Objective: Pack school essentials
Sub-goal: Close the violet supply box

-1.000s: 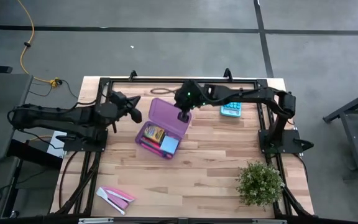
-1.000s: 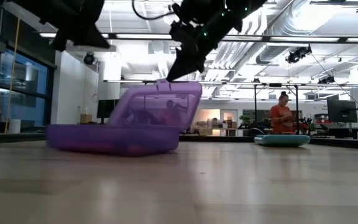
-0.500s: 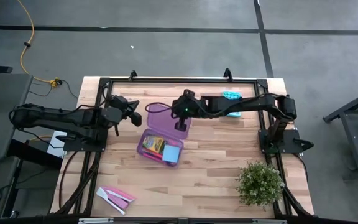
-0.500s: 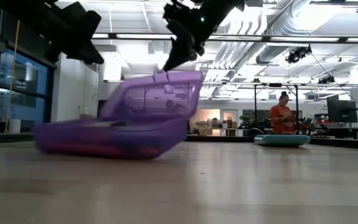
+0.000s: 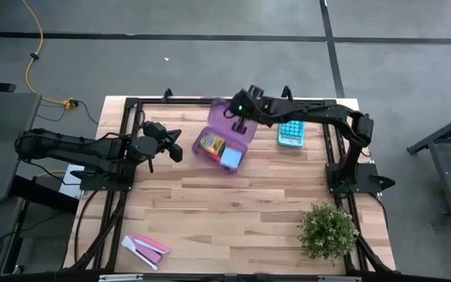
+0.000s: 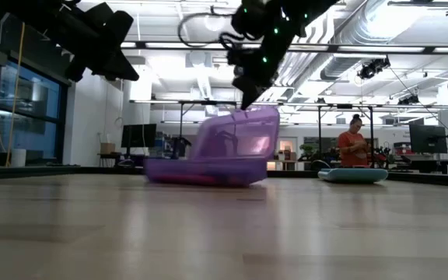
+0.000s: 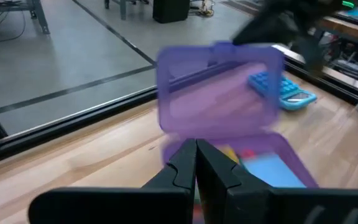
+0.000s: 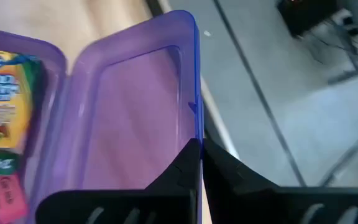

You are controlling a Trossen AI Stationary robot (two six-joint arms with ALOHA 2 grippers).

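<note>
A purple plastic box point(image 5: 224, 149) lies on the wooden table at the far middle, its lid point(image 5: 230, 122) standing raised. Inside it are a yellow crayon box point(image 8: 2, 93), something pink point(image 8: 5, 196) and a blue flat thing point(image 5: 231, 159). My right gripper point(image 5: 245, 117) is shut at the lid's free edge. My left gripper point(image 5: 177, 151) hangs shut in the air to the left of the box, holding nothing; the left wrist view shows its fingers point(image 7: 196, 152) closed together in front of the box point(image 7: 229, 124). My right gripper's shut fingertips point(image 8: 197, 152) meet the free rim of the raised lid point(image 8: 191, 109), coming from above and slanting down. In the low view their tip point(image 6: 248, 101) sits right on the lid's upper edge point(image 6: 255, 111). The box's base stays on the table.
A light-blue calculator point(image 5: 290, 135) lies right of the box at the far right. A potted plant point(image 5: 327, 231) stands at the near right. Pink and white flat pieces point(image 5: 146, 247) lie at the near left. Bare wood lies between them.
My right gripper has gone toward the table's far right, staying shut at the lid. The purple box has slid along the table with it toward the far right and has turned about, its lid still raised. My left gripper has sunk a little.
</note>
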